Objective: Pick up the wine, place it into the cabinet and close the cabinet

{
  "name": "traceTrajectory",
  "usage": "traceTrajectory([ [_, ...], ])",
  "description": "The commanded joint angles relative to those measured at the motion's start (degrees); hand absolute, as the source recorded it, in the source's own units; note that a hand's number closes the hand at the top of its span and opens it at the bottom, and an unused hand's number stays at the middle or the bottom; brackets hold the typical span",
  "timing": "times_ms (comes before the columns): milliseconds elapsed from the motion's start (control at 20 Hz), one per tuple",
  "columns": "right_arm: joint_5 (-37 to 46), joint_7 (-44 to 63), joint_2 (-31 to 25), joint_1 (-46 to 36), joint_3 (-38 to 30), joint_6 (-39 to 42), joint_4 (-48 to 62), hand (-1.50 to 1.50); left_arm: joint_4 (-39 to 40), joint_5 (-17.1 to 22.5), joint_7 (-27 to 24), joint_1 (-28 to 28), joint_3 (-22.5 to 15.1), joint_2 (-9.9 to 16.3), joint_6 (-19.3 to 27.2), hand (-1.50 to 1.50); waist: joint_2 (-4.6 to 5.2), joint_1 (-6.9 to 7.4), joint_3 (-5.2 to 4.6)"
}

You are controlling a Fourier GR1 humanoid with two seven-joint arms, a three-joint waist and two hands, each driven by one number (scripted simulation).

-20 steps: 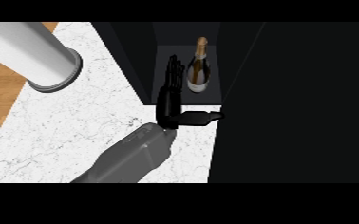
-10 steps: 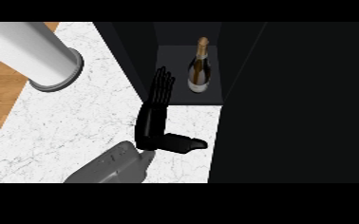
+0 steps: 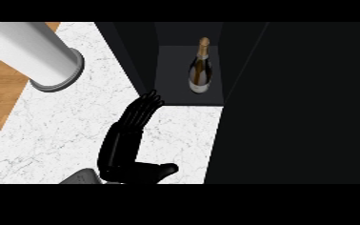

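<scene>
— So, where is the wine (image 3: 200,69) right now?

— Standing inside the cabinet (image 3: 243,62), on its dark floor, toward the far side of the scene. The bottle has a gold-topped neck and a dark body with a pale band low down. Nothing of mine touches it; it stands by itself in the open compartment.

— And the cabinet?

— Its front is open. Dark walls rise to the left and right of the bottle, and a broad black panel fills the right part of the scene. I can't tell whether that panel is the door or the cabinet's side.

— Which hand is that on the counter?

— I can't say for certain which one; it comes up from the near edge, so I take it for my left hand (image 3: 126,145). It's released: fingers (image 3: 144,107) straight, pointing far toward the cabinet's near edge, thumb out to the right, grasping nothing. It lies over the white marble counter (image 3: 63,124), well short of the bottle.

— Anything else around?

— A grey cylinder (image 3: 42,57) stands at the far left of the counter, with a strip of wood floor (image 3: 13,83) beyond the counter's left edge.
</scene>
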Motion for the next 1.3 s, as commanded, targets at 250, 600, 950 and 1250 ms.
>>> traceTrajectory([
  [250, -8.47, 4.59, -1.98, 6.05, 6.98, 5.61, -6.67, 1.5, -13.84, 0.25, 1.23, 11.32, 5.7, 14.32, -6.76, 1.5, -0.07, -0.06, -0.03],
  [600, -2.58, 10.09, 2.64, 2.35, 20.17, 1.53, -8.52, 1.5, -20.17, 3.25, -1.85, 22.82, 12.44, 24.95, -14.16, 1.5, -0.16, 0.6, -0.12],
  [950, 7.61, 13.6, 6.96, -4.42, 39.28, -8.63, -5.27, 1.5, -16.95, 8.33, -5.01, 29.38, 20.76, 27.56, -21.6, -1.5, -0.18, 0.09, -0.18],
  [1250, 12.55, 15.47, 6.97, -12.57, 49.31, -17.31, 2.47, 1.5, -13.44, 11.37, -7.97, 37.05, 26.59, 33.82, -29.12, -1.5, -0.57, 1.6, -0.37],
])
